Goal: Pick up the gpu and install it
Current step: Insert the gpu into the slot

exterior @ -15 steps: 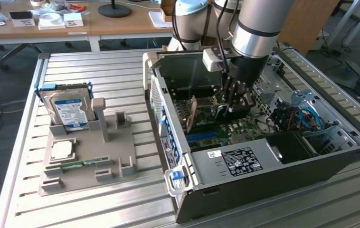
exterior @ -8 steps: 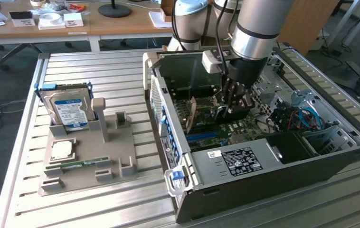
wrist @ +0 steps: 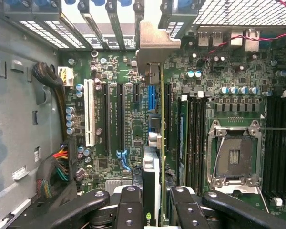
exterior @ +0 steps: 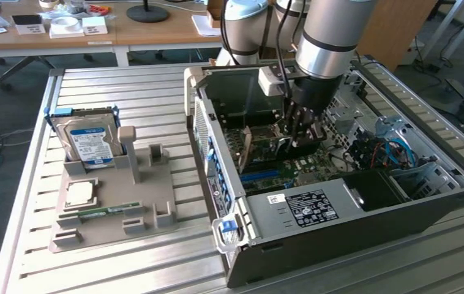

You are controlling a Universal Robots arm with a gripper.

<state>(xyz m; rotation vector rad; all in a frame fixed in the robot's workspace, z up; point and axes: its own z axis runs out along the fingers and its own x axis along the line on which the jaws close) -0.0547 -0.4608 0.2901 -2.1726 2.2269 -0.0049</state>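
Holding gpu (wrist: pixel 151 176) edge-down, bracket (wrist: pixel 155 45) facing rear slots (wrist: pixel 115 28)

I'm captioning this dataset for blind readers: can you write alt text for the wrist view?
The gripper holds the gpu edge-on over the motherboard inside an open computer case, its silver bracket toward the rear slot openings. An empty CPU socket lies nearby.
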